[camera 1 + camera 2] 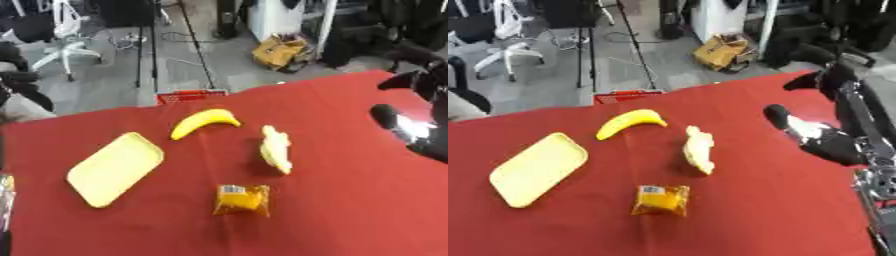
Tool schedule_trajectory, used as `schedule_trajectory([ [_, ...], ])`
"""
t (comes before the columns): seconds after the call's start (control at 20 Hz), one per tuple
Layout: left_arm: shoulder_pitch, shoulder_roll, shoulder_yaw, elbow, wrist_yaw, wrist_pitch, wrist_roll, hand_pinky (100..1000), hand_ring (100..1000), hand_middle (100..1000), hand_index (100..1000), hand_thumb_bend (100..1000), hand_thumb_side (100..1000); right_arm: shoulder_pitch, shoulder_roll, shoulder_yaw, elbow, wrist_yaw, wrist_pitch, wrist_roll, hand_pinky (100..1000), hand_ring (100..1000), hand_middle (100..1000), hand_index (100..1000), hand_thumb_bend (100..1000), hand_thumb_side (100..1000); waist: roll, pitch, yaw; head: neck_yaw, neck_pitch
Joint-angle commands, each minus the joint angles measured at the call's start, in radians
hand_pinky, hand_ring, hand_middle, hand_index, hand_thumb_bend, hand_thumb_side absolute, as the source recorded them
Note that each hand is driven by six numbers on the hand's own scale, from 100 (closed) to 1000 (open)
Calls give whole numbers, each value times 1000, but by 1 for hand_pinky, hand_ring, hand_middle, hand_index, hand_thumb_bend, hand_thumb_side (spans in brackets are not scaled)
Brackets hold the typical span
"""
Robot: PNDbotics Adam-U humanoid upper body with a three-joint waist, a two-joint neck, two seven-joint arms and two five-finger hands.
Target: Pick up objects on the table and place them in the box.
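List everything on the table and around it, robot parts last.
banana: 1, yellow, far centre of the table
tray: 1, pale yellow, flat, left of centre
pale object: 1, cream-yellow, irregular shape, centre-right
packet: 1, orange-yellow, near centre
basket: 1, red, beyond the table's far edge
tablecloth: 1, red, covers the table
right hand: 1, black and silver, over the table's right side; finger pose unclear
left hand: 1, dark, partly in view at the far left edge

The red table cloth (332,200) borders a grey floor (105,85). Beyond its far edge stand a white swivel chair (68,47), black tripod legs (197,47) and a yellow bag (280,51). A red crate (191,95) sits just behind the cloth edge.
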Motion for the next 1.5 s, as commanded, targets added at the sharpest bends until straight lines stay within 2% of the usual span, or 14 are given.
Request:
schedule_trajectory([
  [0.05, -6, 30, -6, -9, 8, -2, -10, 626, 620, 759, 832, 645, 1000, -49, -89, 51, 29, 3, -7, 74, 744, 648, 843, 945, 708, 536, -21, -18, 3, -8, 3],
  [0.15, -6, 31, -9, -7, 8, -2, -14, 626, 620, 759, 833, 645, 1000, -89, -121, 92, 67, 6, -15, 136, 745, 649, 843, 949, 705, 525, -22, -19, 7, -12, 5],
  [0.35, -7, 33, -12, -5, 9, -3, -18, 626, 620, 759, 833, 644, 1000, -143, -145, 146, 134, 16, -37, 230, 748, 652, 844, 948, 695, 496, -22, -20, 11, -17, 8],
  [0.4, -7, 32, -14, -5, 10, -3, -19, 626, 620, 759, 833, 644, 1000, -165, -147, 174, 164, 26, -43, 270, 747, 651, 843, 929, 690, 479, -23, -20, 14, -19, 10],
  [0.55, -6, 32, -18, -2, 13, -4, -24, 626, 620, 759, 833, 644, 1000, -223, -127, 221, 260, 56, -66, 357, 747, 651, 840, 916, 686, 463, -23, -21, 17, -19, 11],
  [0.65, -5, 32, -18, -1, 13, -4, -25, 626, 620, 759, 833, 643, 1000, -241, -116, 230, 301, 72, -87, 381, 752, 659, 841, 918, 687, 442, -22, -21, 17, -19, 11],
  [0.8, -4, 30, -19, -1, 15, -5, -26, 626, 620, 759, 833, 643, 1000, -298, -74, 276, 404, 138, -113, 493, 758, 672, 843, 916, 680, 411, -19, -26, 22, -25, 16],
  [0.95, -2, 29, -20, 1, 17, -4, -27, 626, 619, 759, 833, 643, 1000, -340, -29, 290, 496, 194, -140, 577, 758, 674, 841, 913, 677, 400, -17, -28, 22, -27, 18],
  [1.2, 0, 26, -23, 3, 20, -6, -31, 626, 619, 759, 833, 641, 1000, -393, 39, 306, 595, 263, -184, 631, 759, 677, 839, 910, 668, 397, -14, -31, 22, -32, 21],
  [1.5, 1, 24, -24, 4, 22, -6, -33, 626, 619, 760, 833, 639, 1000, -419, 91, 329, 641, 304, -227, 650, 758, 679, 837, 908, 661, 395, -11, -33, 26, -38, 24],
])
